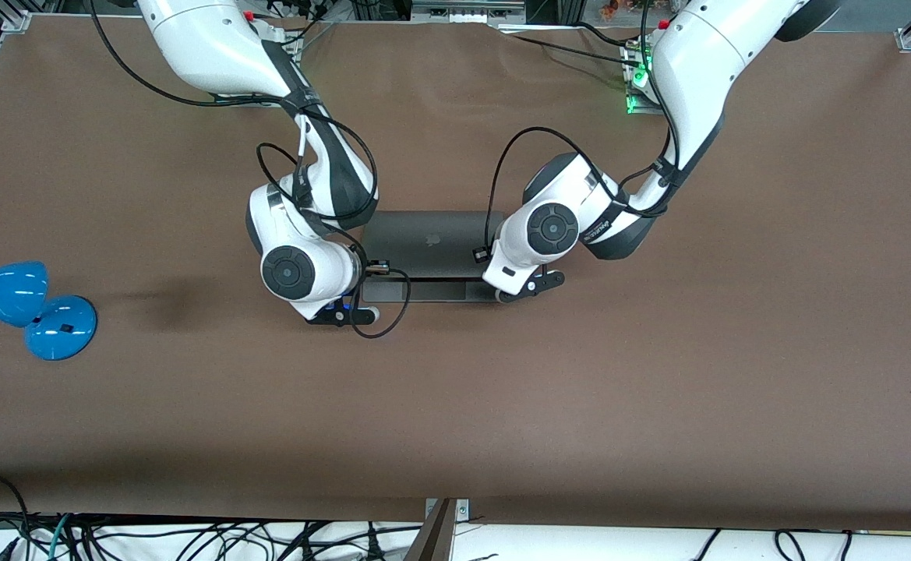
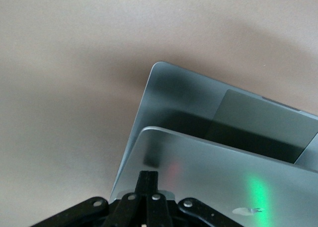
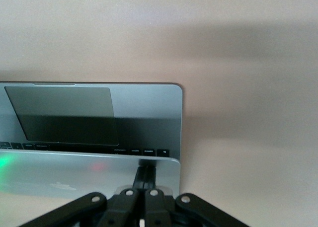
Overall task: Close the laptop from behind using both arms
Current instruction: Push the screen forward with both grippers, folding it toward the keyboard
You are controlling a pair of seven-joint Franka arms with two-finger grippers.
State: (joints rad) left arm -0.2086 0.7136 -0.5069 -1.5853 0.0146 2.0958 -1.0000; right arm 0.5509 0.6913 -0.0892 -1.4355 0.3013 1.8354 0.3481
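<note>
Pincers, two, pressing one half-open laptop's lid.

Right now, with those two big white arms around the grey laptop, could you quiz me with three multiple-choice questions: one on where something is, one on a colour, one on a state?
1. Where is the lamp?
A. On the slim space-grey metal laptop
B. At the right arm's end of the brown table
C. Under the left arm

2. What colour is the lamp?
A. Red
B. Green
C. Blue

3. How is the laptop's lid?
A. Partly lowered
B. Shut flat
C. Removed

Answers: 1 B, it sits at that table edge. 2 C, shade and base are blue. 3 A, both wrist views show trackpad past the lid, with the left gripper and right gripper shut against it.
</note>
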